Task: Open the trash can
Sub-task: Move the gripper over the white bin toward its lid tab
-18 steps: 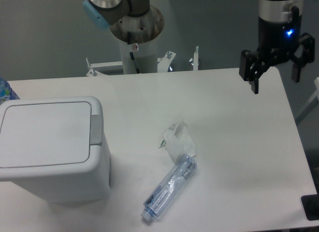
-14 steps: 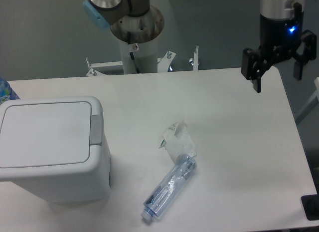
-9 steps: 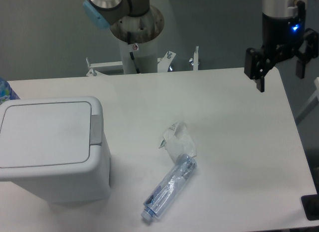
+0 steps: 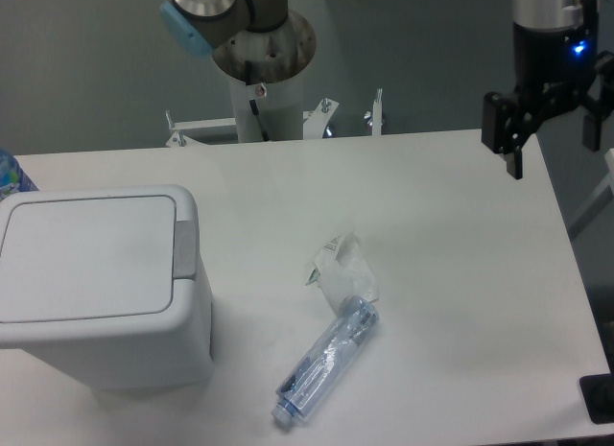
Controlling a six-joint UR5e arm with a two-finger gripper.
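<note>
Trash can [image 4: 101, 283], a boxy white plastic bin with flat lid shut and grey push tab facing the hand, sits far left of and below the black two-finger hand [image 4: 556, 149], which hangs wide, empty, over the white surface's [image 4: 460, 273] far edge.

The scene is evenly and fairly brightly lit, seemingly from overhead, with a cool bluish-grey cast. The white table [image 4: 451, 273] looks flat and slightly washed out but has no hard glare. Shadows are soft: a faint one lies under the trash can [image 4: 101, 283] at lower left, and a thin one runs beside the bottle [image 4: 326, 360]. A small blue light glows on the gripper [image 4: 554, 149] at upper right. The picture is low in resolution and a little soft all over, with fine detail smeared. Straight edges show no clear bending.
</note>
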